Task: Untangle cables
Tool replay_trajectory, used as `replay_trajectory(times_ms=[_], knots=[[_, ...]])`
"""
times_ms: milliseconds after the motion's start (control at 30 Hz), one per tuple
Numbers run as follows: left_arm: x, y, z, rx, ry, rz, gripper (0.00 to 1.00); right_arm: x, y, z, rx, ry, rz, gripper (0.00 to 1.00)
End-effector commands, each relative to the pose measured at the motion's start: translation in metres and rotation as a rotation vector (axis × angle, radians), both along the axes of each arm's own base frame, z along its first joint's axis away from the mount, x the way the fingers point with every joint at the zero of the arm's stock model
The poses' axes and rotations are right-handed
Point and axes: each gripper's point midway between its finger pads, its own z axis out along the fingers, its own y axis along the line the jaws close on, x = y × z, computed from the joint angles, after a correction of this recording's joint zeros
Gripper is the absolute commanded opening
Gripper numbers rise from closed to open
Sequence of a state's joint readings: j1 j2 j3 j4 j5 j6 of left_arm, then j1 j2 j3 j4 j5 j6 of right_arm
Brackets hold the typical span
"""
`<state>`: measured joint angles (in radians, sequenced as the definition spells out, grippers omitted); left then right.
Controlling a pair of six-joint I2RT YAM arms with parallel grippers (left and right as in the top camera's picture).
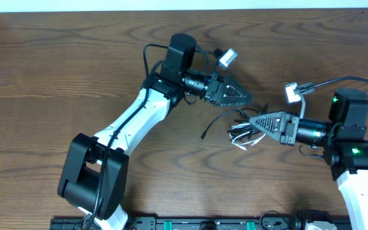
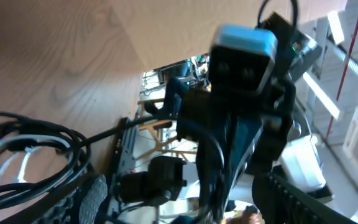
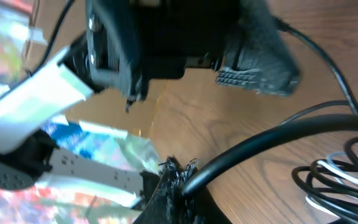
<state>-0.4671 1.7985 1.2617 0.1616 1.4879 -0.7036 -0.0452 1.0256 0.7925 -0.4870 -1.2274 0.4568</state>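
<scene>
Cables (image 1: 238,131) tangled on wood table (image 1: 75,64), right fingers (image 1: 267,120) seemingly pinching one, left fingers (image 1: 232,92) open

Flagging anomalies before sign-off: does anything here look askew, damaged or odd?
Nothing damaged or spilled. The only untidy thing is the cables: black and white strands bunched in a snarl mid-table, close to the left gripper and right gripper.

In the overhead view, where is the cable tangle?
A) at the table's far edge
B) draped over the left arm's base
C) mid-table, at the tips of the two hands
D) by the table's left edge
C: the cables bunch beside the right hand, just below the left hand.
</scene>
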Motion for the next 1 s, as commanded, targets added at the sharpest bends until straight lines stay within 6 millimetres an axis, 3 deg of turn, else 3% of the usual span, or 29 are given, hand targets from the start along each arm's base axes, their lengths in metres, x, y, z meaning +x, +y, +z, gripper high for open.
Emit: replay_trajectory(times_ms=[0, 167, 300, 433, 700, 800, 967], knots=[[-0.004, 0.008, 0.014, -0.069, -0.148, -0.017, 0.88, 0.002, -0.006, 0.013, 0.060, 0.049, -0.019, 0.01], [0.003, 0.007, -0.012, 0.007, -0.123, 0.053, 0.92, 0.009, -0.013, 0.020, 0.081, 0.038, -0.047, 0.01], [0.016, 0.017, -0.071, 0.271, -0.057, 0.216, 0.98, 0.012, -0.018, 0.022, 0.081, 0.024, -0.063, 0.01], [0.014, 0.029, -0.104, 0.439, -0.077, 0.255, 0.99, 0.013, -0.018, 0.022, 0.083, 0.026, -0.067, 0.01], [-0.006, 0.029, -0.125, 0.519, -0.238, 0.165, 0.99, 0.019, -0.019, 0.030, 0.106, 0.038, -0.084, 0.01], [-0.005, 0.033, -0.146, 0.659, -0.306, 0.186, 0.99, 0.019, -0.019, 0.031, 0.108, 0.044, -0.088, 0.01], [-0.021, 0.026, -0.159, 0.715, -0.360, 0.138, 1.00, 0.024, -0.021, 0.028, 0.102, 0.066, -0.122, 0.01]])
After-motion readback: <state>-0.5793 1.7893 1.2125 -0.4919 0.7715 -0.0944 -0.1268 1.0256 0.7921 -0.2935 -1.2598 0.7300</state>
